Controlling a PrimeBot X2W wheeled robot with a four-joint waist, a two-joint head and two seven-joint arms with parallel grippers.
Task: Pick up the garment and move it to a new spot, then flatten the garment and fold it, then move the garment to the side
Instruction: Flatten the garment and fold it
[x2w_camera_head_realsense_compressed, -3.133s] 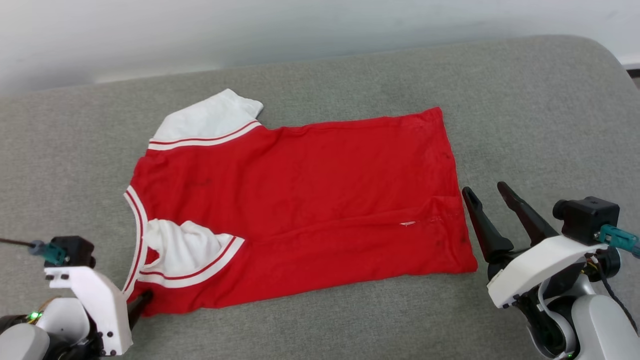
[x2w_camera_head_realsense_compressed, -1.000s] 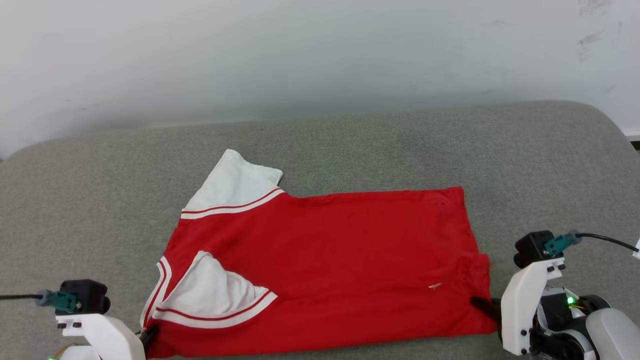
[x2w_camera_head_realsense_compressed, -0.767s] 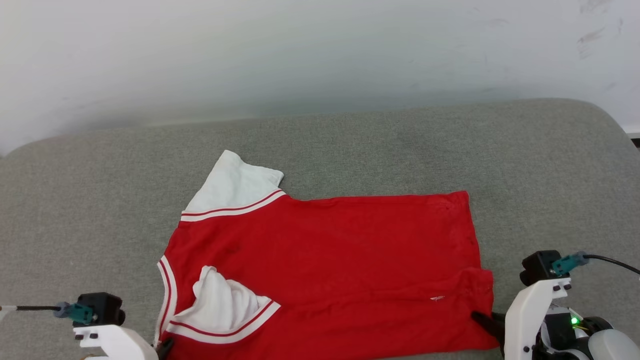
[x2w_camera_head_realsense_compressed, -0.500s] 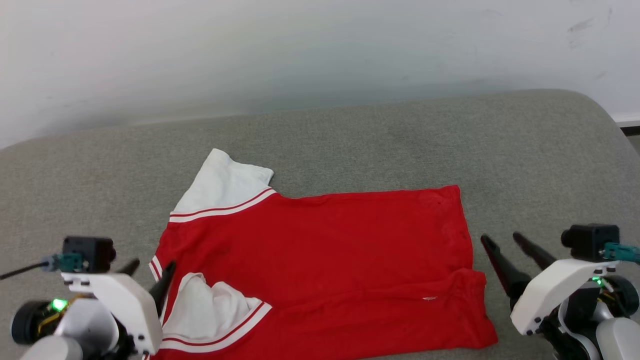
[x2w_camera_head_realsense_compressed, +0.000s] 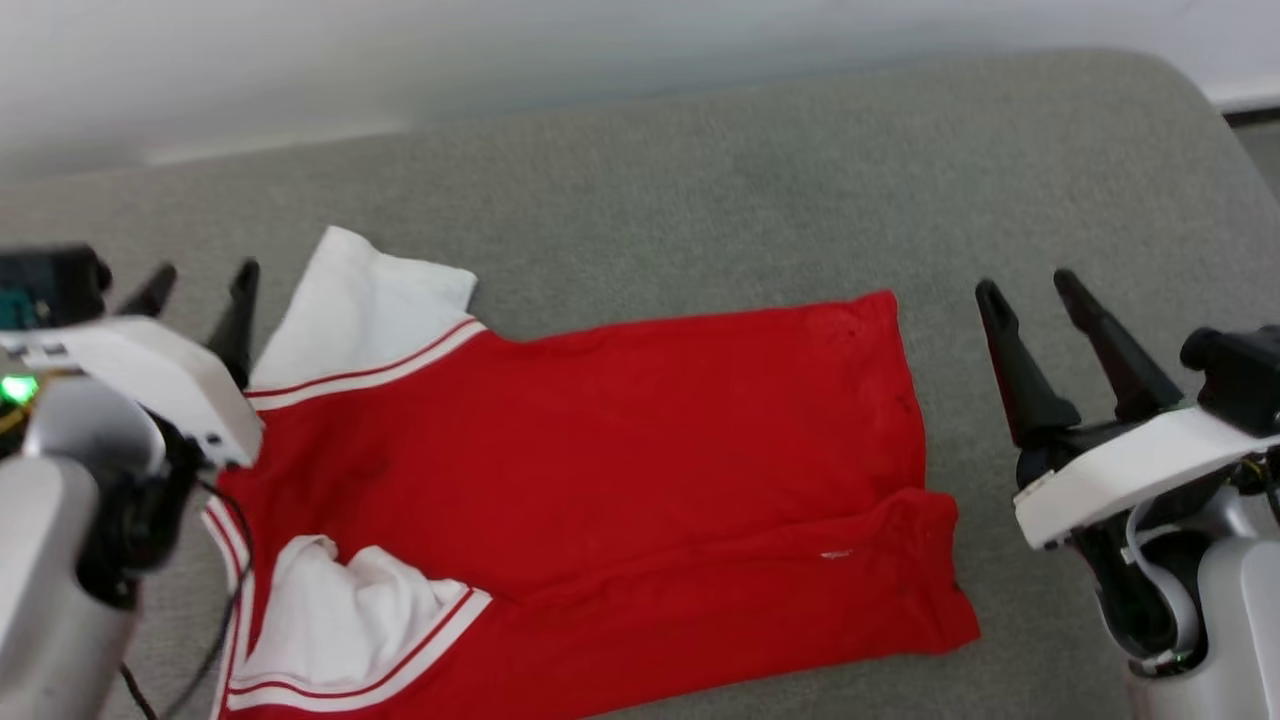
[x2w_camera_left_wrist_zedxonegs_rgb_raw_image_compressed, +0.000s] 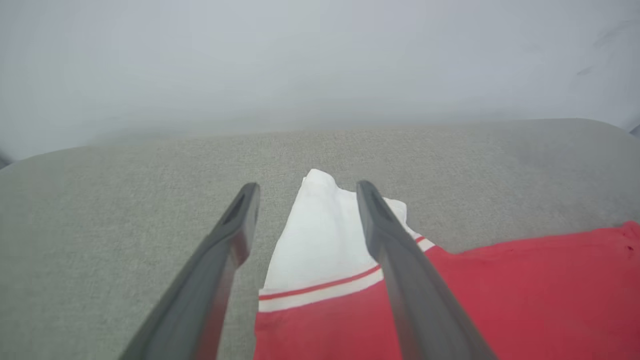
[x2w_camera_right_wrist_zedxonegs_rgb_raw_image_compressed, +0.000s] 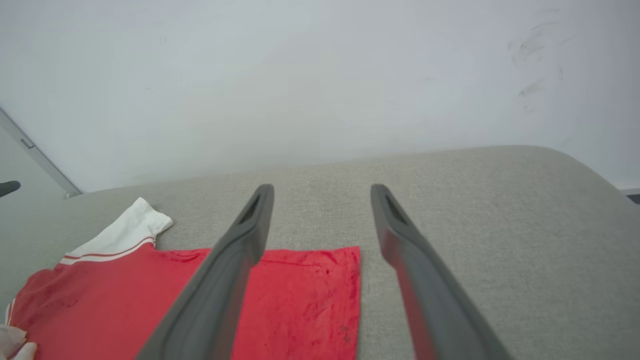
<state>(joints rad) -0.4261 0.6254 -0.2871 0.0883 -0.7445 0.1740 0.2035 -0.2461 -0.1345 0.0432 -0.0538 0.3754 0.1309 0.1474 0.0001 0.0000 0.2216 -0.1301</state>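
Broadly, a grey cloth-covered desk (x2w_camera_head_realsense_compressed: 700, 180) with a rounded far right corner filled the scene, and a plain pale wall (x2w_camera_head_realsense_compressed: 400, 50) stood close behind it.

At the left, the left pincer (x2w_camera_head_realsense_compressed: 203, 278) had its two dark fingers spread wide and gripped nothing. It sat just beside the outer edge of the far sleeve (x2w_camera_head_realsense_compressed: 360, 310). From its own wrist camera the white sleeve showed between and under the fingers, but whether either finger touched the cloth could not be told.

The garment (x2w_camera_head_realsense_compressed: 600, 430) lay flat across the middle of the desk, collar end to the left and hem (x2w_camera_head_realsense_compressed: 905, 400) to the right, its red body showing no numerals. Its near long edge was folded over onto the body as a strip, and the near sleeve (x2w_camera_head_realsense_compressed: 340, 620) lay crumpled on top of the red at the lower left. A thin black cable (x2w_camera_head_realsense_compressed: 235, 600) from the left arm hung across the striped collar trim.

At the right, the right pincer (x2w_camera_head_realsense_compressed: 1027, 285) was likewise wide open and empty, over bare grey cloth near the hem and clear of it.
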